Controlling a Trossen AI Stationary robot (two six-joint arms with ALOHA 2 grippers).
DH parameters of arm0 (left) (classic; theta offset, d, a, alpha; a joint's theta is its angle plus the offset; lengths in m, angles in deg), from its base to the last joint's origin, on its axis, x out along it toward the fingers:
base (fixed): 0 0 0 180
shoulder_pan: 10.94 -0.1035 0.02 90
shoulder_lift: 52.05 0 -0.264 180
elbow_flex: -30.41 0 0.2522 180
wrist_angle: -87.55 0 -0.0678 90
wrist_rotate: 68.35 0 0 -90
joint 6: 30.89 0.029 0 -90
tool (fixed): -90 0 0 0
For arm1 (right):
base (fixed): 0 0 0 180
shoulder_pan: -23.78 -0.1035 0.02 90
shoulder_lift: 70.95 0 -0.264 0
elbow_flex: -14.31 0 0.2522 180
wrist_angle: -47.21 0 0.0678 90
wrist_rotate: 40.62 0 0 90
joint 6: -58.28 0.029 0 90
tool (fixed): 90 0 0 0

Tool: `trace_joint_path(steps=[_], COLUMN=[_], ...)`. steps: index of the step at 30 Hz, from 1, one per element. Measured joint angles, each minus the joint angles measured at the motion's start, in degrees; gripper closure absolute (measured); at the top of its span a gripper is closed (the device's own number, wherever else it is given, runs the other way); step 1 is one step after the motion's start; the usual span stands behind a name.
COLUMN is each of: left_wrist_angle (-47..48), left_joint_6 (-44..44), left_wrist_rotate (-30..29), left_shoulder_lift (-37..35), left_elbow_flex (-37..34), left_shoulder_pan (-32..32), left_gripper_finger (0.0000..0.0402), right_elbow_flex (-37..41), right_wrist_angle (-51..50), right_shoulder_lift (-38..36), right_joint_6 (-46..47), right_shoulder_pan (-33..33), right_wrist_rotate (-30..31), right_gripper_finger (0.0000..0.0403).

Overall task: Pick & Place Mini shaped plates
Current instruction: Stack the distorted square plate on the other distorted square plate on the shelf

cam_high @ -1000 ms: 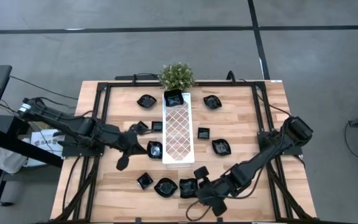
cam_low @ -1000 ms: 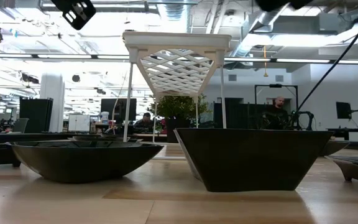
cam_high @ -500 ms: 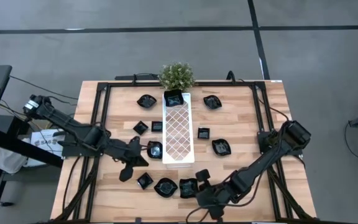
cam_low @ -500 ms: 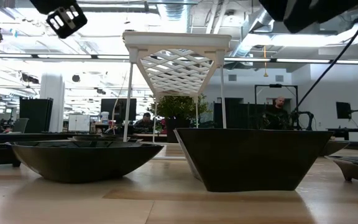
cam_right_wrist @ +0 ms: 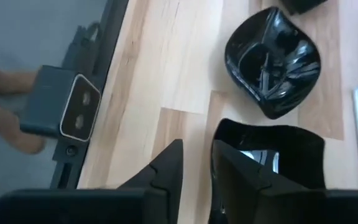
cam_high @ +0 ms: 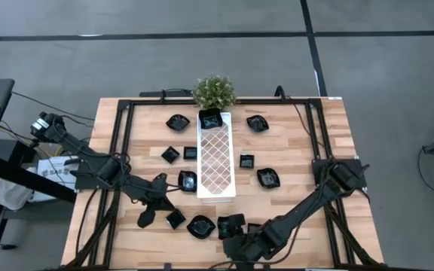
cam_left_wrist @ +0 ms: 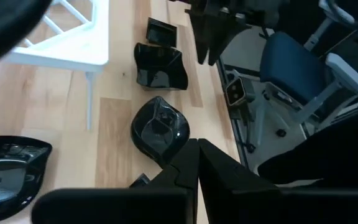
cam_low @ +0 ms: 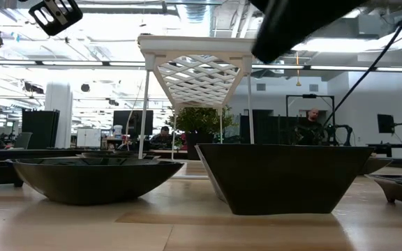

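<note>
Several mini shaped plates, small glossy black dishes, lie on the wooden table around a long white lattice tray [cam_high: 216, 154]; one more [cam_high: 210, 118] sits on the tray's far end. In the near row are a leaf-shaped plate [cam_high: 200, 226] [cam_left_wrist: 159, 127] and a square plate [cam_high: 230, 224] [cam_right_wrist: 284, 155] [cam_low: 278, 178]. My right gripper [cam_high: 233, 242] [cam_right_wrist: 197, 165] hangs open above the square plate's near side, clear of it. My left gripper [cam_high: 146, 219] [cam_left_wrist: 197, 168] is shut and empty, above the table beside a small plate [cam_high: 175, 219].
A potted plant [cam_high: 215, 92] stands at the table's far edge behind the tray. More plates lie left [cam_high: 170, 154] and right [cam_high: 267, 178] of the tray. Black frame rails [cam_high: 119, 150] run along the table's sides. People sit in the room beyond [cam_low: 313, 122].
My left gripper has moved toward the table's near edge and come a little lower, staying shut. My right gripper has swung toward the left along the near edge and sunk, rolling as it went, to a place over the square plate. No plate has moved.
</note>
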Motion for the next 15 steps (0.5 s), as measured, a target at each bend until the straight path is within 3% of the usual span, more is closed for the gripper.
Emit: trace_joint_path(steps=[5,15], left_wrist_angle=[0.0,0.0], left_joint_6=[0.0,0.0], left_wrist_rotate=[0.3,0.3], left_shoulder_lift=[0.0,0.0], left_elbow_flex=[0.0,0.0], left_shoulder_pan=[0.0,0.0], left_gripper_finger=[0.0388,0.0387], right_elbow_flex=[-5.4,-5.7], right_wrist_angle=[-7.4,-9.8], right_shoulder_lift=[3.2,3.1], right_joint_6=[0.0,0.2], right_shoulder_pan=[0.7,1.2], right_wrist_rotate=[-0.8,-2.4], right_gripper_finger=[0.0291,0.0261])
